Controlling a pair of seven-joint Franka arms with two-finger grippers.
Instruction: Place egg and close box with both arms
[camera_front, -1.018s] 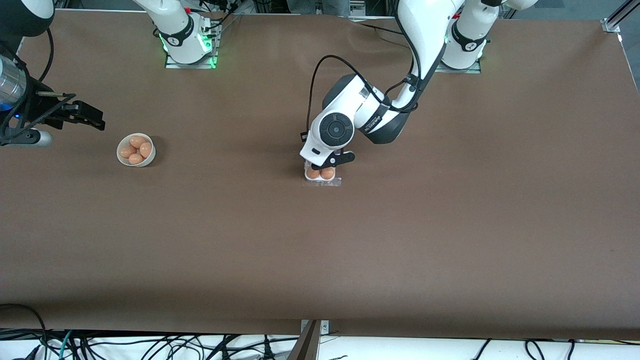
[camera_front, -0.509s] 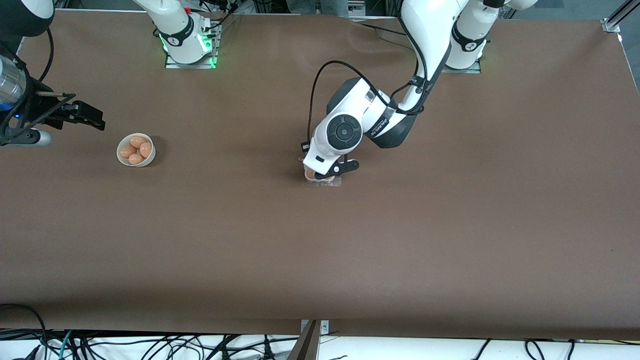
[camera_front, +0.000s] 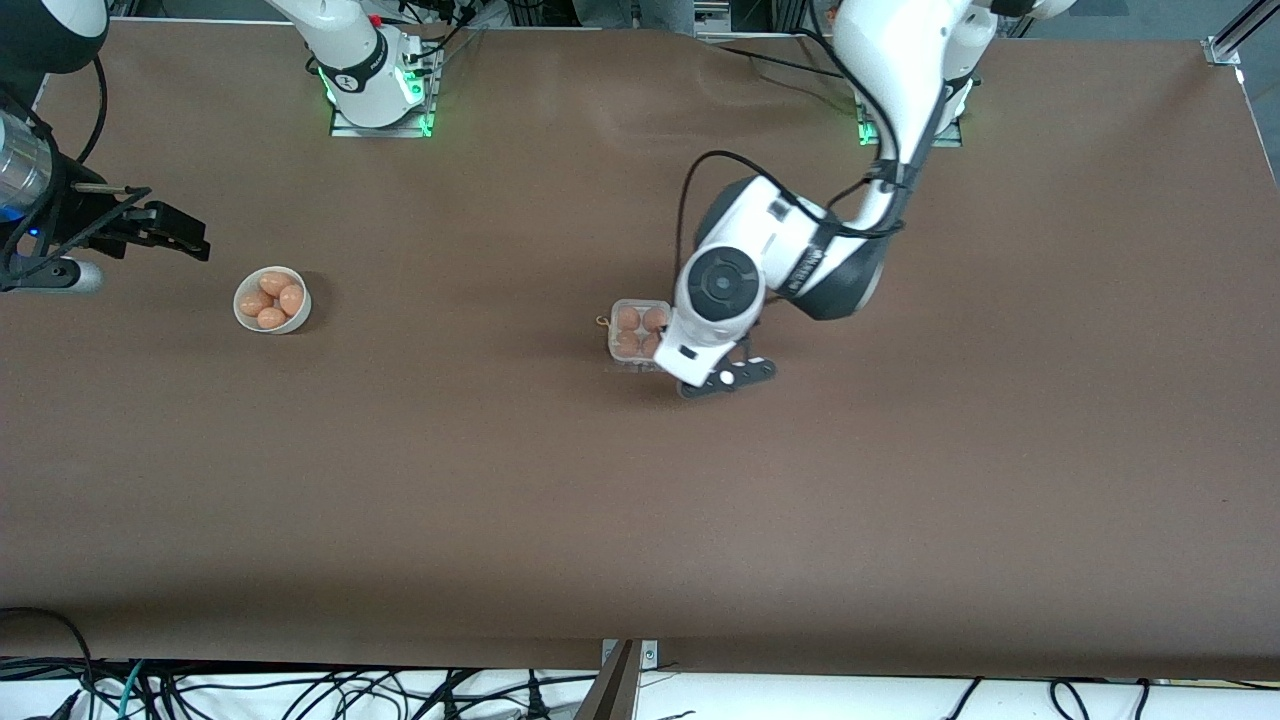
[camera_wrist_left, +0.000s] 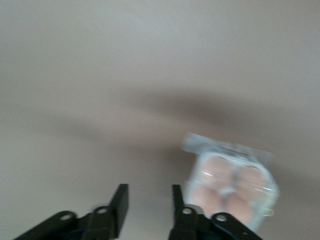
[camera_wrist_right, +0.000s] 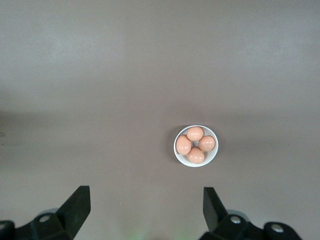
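Note:
The box (camera_front: 638, 334) sits mid-table, four brown eggs in its white tray. Its clear lid seems to lie down over them. It also shows in the left wrist view (camera_wrist_left: 232, 184), blurred, right beside one finger. My left gripper (camera_front: 728, 378) is low over the table just beside the box, toward the left arm's end. In the left wrist view it (camera_wrist_left: 150, 200) is open and empty over bare table. My right gripper (camera_front: 175, 232) waits, open and empty, over the table at the right arm's end. In the right wrist view it (camera_wrist_right: 145, 200) stands wide open.
A round white bowl (camera_front: 272, 300) with several brown eggs stands toward the right arm's end; it also shows in the right wrist view (camera_wrist_right: 195, 145). The brown table (camera_front: 900, 480) spreads wide around the box. Cables hang along its front edge.
My left gripper has swung off the box toward the left arm's end. The box, hidden under the hand before, now shows almost whole with its lid down. The right arm has not moved.

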